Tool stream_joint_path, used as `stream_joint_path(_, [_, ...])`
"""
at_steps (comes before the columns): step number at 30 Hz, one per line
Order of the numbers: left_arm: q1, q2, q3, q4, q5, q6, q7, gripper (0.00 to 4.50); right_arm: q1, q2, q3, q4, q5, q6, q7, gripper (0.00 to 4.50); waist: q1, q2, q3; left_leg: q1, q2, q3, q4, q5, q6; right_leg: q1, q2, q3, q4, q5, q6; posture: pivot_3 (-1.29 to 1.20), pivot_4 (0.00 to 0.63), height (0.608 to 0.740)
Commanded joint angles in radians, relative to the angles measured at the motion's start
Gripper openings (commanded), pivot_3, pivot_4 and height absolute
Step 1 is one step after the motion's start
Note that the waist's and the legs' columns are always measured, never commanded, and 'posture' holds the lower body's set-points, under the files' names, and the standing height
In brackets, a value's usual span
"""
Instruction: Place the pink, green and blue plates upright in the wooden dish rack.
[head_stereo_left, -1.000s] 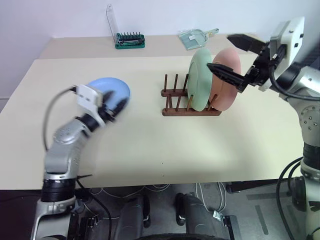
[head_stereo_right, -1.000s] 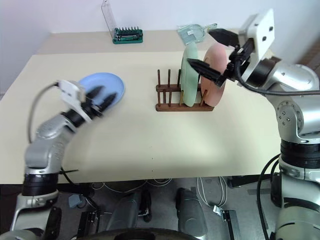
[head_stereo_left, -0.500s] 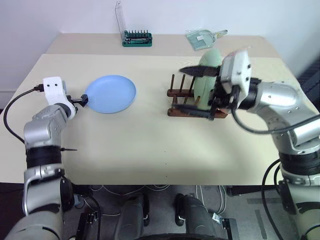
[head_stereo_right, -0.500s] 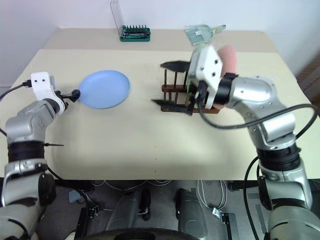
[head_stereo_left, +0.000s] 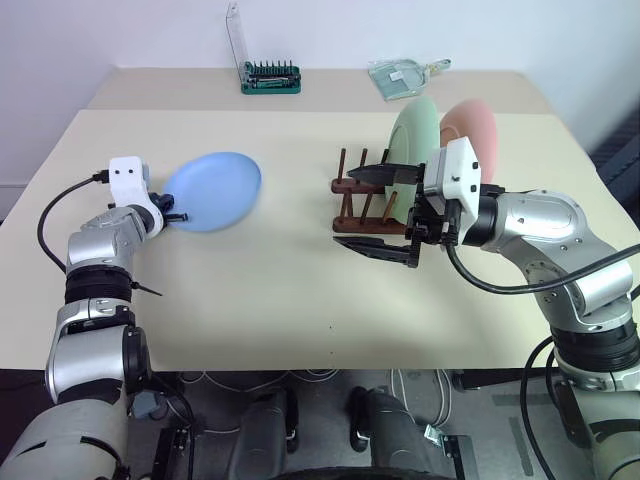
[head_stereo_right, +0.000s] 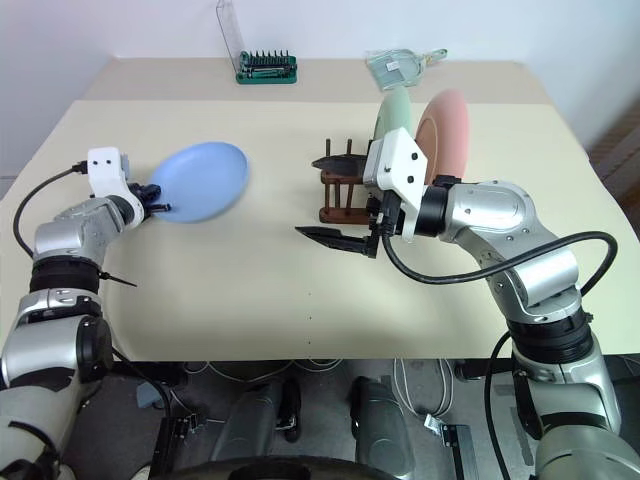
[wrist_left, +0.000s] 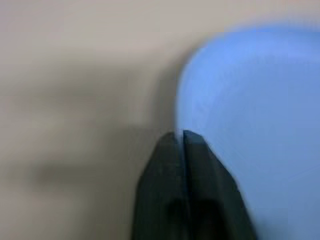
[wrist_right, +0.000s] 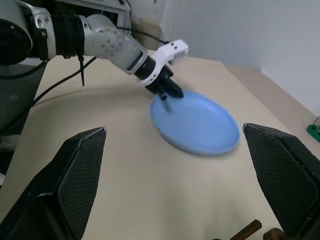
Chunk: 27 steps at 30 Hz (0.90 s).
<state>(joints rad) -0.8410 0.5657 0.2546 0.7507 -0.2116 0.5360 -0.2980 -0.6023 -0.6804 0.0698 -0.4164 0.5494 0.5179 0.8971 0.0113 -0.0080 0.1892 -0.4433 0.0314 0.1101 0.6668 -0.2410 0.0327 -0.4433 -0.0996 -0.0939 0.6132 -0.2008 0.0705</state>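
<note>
Left gripper (head_stereo_left: 172, 212) pinches the near rim of the matte, round blue plate (head_stereo_left: 213, 190), tilted off the smooth beige table (head_stereo_left: 280, 290); in its wrist view the black fingers (wrist_left: 197, 165) meet on that rim. Right gripper (head_stereo_right: 335, 198) hangs wide open beside the dark wooden dish rack (head_stereo_right: 342, 200), where green plate (head_stereo_right: 392, 115) and pink plate (head_stereo_right: 447, 130) stand upright.

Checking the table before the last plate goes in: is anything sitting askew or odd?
Yes: the blue plate is not lying flat. The left hand is shut on its near rim, tipping it. The green plate and pink plate stand upright in the wooden dish rack.
</note>
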Motion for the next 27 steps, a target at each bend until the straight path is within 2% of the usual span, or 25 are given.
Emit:
stream_joint_path(1, [0.027, -0.013, 0.018, -0.059, -0.012, 0.023, 0.019, 0.03, -0.004, -0.005, -0.016, -0.011, -0.035, -0.017, -0.017, 4.50, 0.000, 0.000, 0.000, 0.000, 0.000, 0.000, 0.000, 0.000, 0.000, 0.000, 0.000, 0.000, 0.000, 0.000, 0.000, 0.00, 0.150, 0.740])
stream_joint_path(4, [0.072, -0.059, 0.086, -0.260, -0.060, -0.057, 0.071, 0.03, -0.019, 0.003, -0.004, 0.013, -0.097, -0.042, -0.049, 4.50, 0.001, -0.001, 0.000, -0.001, 0.000, 0.000, 0.000, 0.000, 0.000, 0.000, -0.002, 0.000, -0.001, 0.000, 0.000, 0.00, 0.150, 0.740])
stream_joint_path(7, [0.105, -0.115, 0.121, -0.500, -0.048, -0.134, 0.184, 0.03, -0.045, 0.005, 0.011, 0.033, -0.176, -0.100, -0.068, 4.50, 0.002, -0.003, 0.002, -0.002, -0.001, 0.000, 0.000, 0.000, 0.000, -0.001, -0.003, 0.000, -0.001, 0.000, 0.000, 0.00, 0.150, 0.740])
stream_joint_path(12, [0.053, -0.223, 0.054, -0.897, -0.037, -0.073, 0.327, 0.03, -0.099, 0.032, 0.067, 0.089, -0.334, -0.275, -0.094, 4.50, 0.002, -0.006, 0.003, -0.002, -0.001, 0.000, 0.000, 0.000, 0.000, 0.000, -0.003, 0.000, -0.001, 0.001, 0.000, 0.00, 0.150, 0.740])
stream_joint_path(20, [-0.048, -0.302, -0.128, -1.099, 0.038, 0.184, 0.420, 0.03, -0.205, 0.091, 0.143, 0.237, -0.586, -0.573, -0.173, 4.50, -0.002, -0.006, 0.003, 0.000, -0.001, 0.001, 0.001, 0.002, -0.001, 0.001, 0.002, 0.001, 0.001, 0.001, 0.002, 0.00, 0.150, 0.740])
stream_joint_path(27, [-0.057, -0.392, -0.148, -1.180, 0.029, 0.285, 0.451, 0.03, -0.248, 0.131, 0.204, 0.348, -0.742, -0.722, -0.218, 4.50, -0.003, -0.006, 0.003, 0.000, 0.001, 0.000, 0.000, 0.006, -0.008, 0.001, 0.005, 0.001, 0.002, 0.001, 0.002, 0.00, 0.150, 0.740])
